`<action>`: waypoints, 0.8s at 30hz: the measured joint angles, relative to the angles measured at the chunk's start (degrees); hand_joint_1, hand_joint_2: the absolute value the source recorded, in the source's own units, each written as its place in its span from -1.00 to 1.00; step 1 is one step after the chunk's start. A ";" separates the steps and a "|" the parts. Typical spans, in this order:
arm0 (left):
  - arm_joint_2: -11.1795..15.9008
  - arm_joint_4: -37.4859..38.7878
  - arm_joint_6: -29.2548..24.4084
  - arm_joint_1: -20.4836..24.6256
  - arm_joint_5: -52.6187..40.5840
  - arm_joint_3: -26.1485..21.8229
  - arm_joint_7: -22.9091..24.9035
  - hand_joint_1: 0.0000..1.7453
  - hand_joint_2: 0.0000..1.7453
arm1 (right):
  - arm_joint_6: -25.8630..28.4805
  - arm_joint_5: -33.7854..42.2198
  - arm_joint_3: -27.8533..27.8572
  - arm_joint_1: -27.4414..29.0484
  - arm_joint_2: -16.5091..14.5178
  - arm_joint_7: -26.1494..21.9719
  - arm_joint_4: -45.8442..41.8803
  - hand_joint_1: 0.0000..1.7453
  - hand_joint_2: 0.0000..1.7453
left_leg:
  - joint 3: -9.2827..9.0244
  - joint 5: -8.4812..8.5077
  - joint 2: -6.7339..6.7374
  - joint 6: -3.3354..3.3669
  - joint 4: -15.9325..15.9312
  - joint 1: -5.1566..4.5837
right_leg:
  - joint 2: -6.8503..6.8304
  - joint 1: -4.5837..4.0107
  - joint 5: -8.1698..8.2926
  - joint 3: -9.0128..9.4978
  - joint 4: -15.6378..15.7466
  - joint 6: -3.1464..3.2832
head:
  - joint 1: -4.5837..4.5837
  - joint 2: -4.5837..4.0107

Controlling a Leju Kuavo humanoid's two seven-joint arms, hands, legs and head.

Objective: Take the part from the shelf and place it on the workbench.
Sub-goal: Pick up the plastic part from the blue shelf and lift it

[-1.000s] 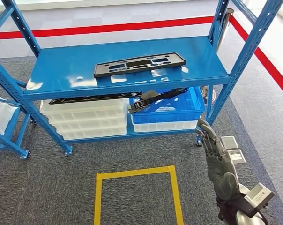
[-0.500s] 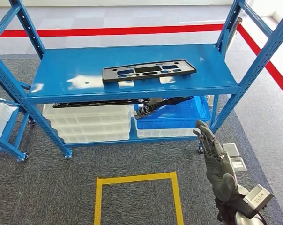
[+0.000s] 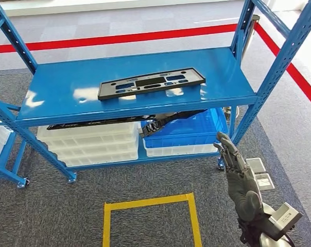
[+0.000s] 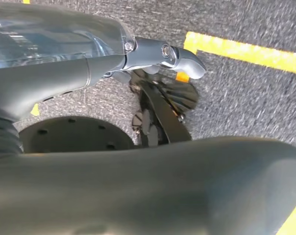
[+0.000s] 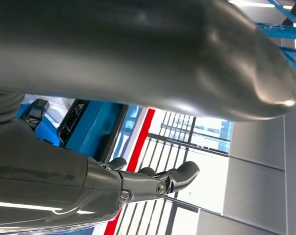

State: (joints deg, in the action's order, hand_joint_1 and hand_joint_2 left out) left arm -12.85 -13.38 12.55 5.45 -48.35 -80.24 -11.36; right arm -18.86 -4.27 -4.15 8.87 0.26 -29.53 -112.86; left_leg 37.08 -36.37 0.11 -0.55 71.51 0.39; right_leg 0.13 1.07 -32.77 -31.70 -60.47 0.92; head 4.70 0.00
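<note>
One part (image 3: 151, 83) lies flat on the upper shelf (image 3: 227, 72), untouched. Since a second ago the view has swung slightly, camera motion only. Right robot hand (image 3: 239, 177) stays low, fingers spread, empty; left robot hand (image 4: 102, 68) likewise empty. Reaching comes next.

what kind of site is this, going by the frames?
Likely a factory or warehouse test cell. A blue steel shelf rack on casters carries a flat black part, with stacked white and blue plastic bins below. Red floor tape fences the area, and a yellow tape square marks a standing spot.
</note>
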 joint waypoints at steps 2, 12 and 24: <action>0.11 0.00 0.00 -0.08 -0.02 0.00 -0.03 -1.00 -1.00 | 0.01 0.05 -0.01 -0.03 0.00 -0.01 0.01 -1.00 -1.00 | -1.60 4.64 0.00 1.04 -6.27 -0.47 | -0.01 -0.05 -0.67 1.04 0.09 -0.17 | -0.01 0.00; 0.33 0.00 0.09 0.05 -0.32 0.03 -0.29 -1.00 -1.00 | 0.06 0.13 -0.13 -0.22 0.19 -0.17 -0.21 -1.00 -1.00 | -5.20 5.40 -0.05 3.56 -12.48 -0.49 | 0.05 -0.02 -6.90 -4.14 -11.32 -2.58 | -0.10 0.00; 0.33 0.00 0.44 0.34 -0.43 0.06 -0.56 -1.00 -1.00 | 0.21 -0.45 -0.22 -0.38 0.93 -0.64 -0.70 -1.00 -1.00 | -7.66 0.84 -0.20 1.04 -10.53 -0.44 | -0.08 -0.02 1.15 -1.91 -0.32 -0.77 | -0.06 0.00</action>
State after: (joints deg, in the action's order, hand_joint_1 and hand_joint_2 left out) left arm -12.52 -13.38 12.99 5.80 -48.78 -80.18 -11.92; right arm -18.65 -4.72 -4.37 8.49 1.19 -30.17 -113.56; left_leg 29.42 -35.54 -0.10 0.48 60.98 -0.06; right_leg 0.06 1.05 -31.62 -33.61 -60.79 0.15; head 4.64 0.00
